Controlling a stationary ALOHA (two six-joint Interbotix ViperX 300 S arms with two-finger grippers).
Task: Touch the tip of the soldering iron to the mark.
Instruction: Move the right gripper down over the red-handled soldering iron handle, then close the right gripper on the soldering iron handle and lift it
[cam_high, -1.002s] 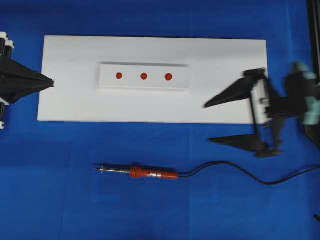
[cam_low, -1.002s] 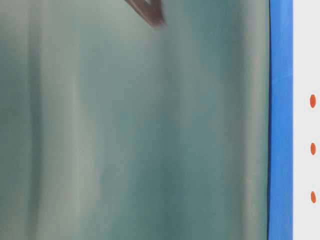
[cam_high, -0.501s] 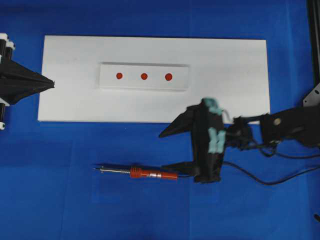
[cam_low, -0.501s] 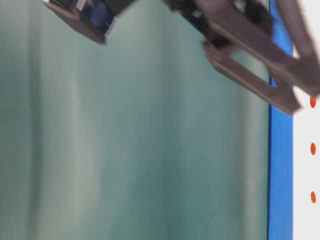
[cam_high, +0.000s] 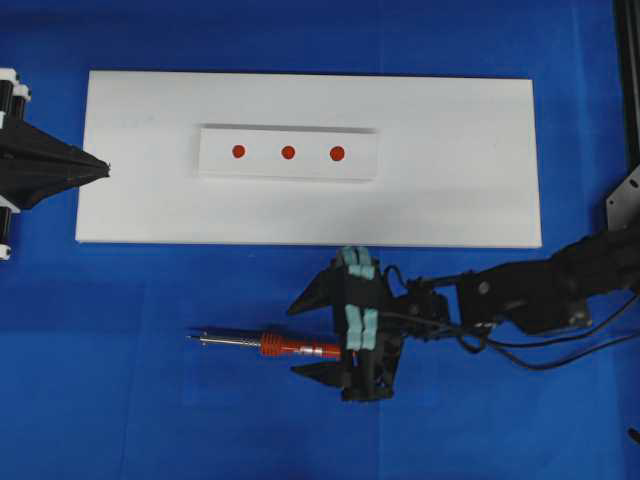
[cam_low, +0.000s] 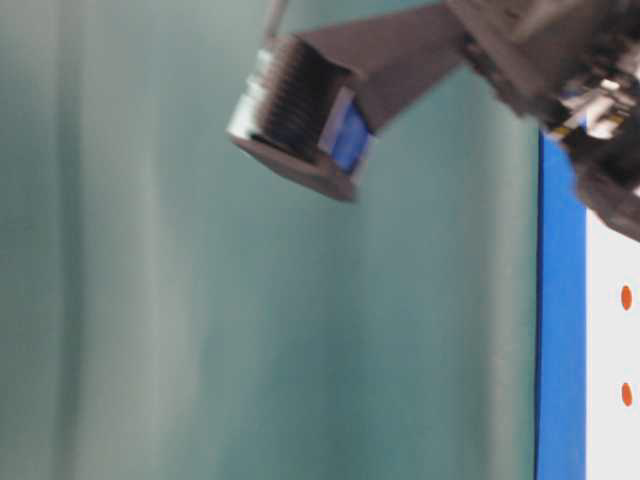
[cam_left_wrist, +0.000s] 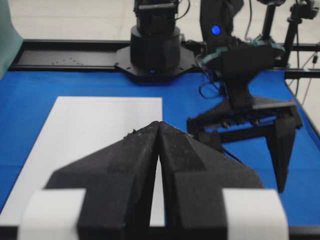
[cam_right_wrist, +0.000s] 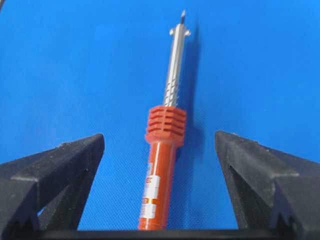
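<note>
- My right gripper (cam_right_wrist: 159, 150) stands wide open around the soldering iron (cam_right_wrist: 164, 150), holding nothing; the handle lies between both fingers on the blue mat (cam_high: 150, 420).
- Farther off, three red marks (cam_high: 288, 153) sit on the white board (cam_high: 450, 190).
- My left gripper (cam_high: 104, 167), closed and empty, rests at the board's left edge.

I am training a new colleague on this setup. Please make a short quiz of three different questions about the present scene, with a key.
1. True or false: the right gripper is shut on the soldering iron.
2. How many red marks are on the small raised white strip?
3. The soldering iron lies: (a) on the white board, (b) on the blue cloth below the board, (c) in the left gripper.

Key
1. False: its fingers stand apart on both sides of the orange-red handle, which lies between them.
2. Three, in a row.
3. b; the left gripper is shut and holds nothing.
</note>
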